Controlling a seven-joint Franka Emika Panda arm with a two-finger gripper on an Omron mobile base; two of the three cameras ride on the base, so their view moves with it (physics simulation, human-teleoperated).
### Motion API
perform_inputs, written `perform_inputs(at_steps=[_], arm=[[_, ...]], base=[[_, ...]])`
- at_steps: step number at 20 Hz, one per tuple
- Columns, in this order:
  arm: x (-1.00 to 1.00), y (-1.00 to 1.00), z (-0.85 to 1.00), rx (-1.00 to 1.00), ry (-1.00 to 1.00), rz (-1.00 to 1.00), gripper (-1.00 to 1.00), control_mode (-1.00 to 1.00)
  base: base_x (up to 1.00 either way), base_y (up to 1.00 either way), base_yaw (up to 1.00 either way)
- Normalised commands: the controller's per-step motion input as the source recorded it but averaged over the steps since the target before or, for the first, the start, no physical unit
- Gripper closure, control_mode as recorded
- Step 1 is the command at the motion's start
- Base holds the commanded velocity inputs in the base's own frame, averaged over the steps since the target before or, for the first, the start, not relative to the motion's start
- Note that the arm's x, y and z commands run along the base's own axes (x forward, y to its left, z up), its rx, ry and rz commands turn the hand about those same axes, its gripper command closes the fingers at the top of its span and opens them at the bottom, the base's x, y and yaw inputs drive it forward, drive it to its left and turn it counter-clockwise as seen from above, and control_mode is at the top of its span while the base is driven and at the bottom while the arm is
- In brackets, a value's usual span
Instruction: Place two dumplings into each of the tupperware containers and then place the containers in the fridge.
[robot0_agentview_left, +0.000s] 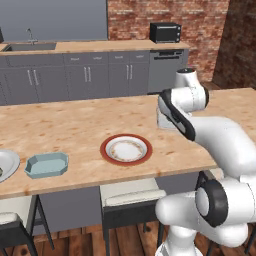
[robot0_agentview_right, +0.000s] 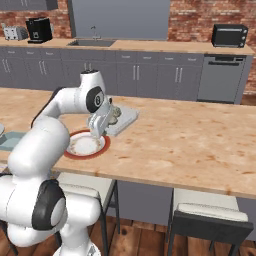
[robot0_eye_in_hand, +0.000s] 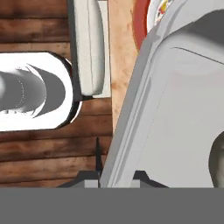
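The two-finger gripper (robot0_agentview_right: 98, 131) sits closed on the near rim of a pale grey-white squarish tupperware container (robot0_agentview_right: 122, 120), which rests on the wooden island counter (robot0_agentview_right: 190, 145) just beside and beyond one red-rimmed round plate (robot0_agentview_right: 85, 146). Inside that container, two grey-green dumplings (robot0_agentview_right: 114, 116) are partly hidden by the hand; in the hand view one of them is cut off at the frame edge. A second, light blue oblong container (robot0_agentview_left: 47, 164) lies well to the left of the red-rimmed plate. Further left again, one plain grey round plate (robot0_agentview_left: 6, 165) is cut off by the frame edge. Behind the island stand grey cabinets (robot0_agentview_right: 145, 75) and a black microwave (robot0_agentview_right: 229, 35).
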Motion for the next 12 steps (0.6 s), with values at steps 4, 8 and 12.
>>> perform_inputs(at_steps=[4, 8, 12], arm=[[-1.0, 0.14, 0.43, -0.01, 0.0, 0.14, 1.0, -1.0], [-0.96, 0.24, 0.44, 0.0, 0.0, 0.11, 1.0, -1.0], [-0.97, 0.21, 0.24, 0.0, 0.0, 0.04, 1.0, -1.0]], base=[[0.0, 0.0, 0.0], [0.0, 0.0, 0.0], [0.0, 0.0, 0.0]])
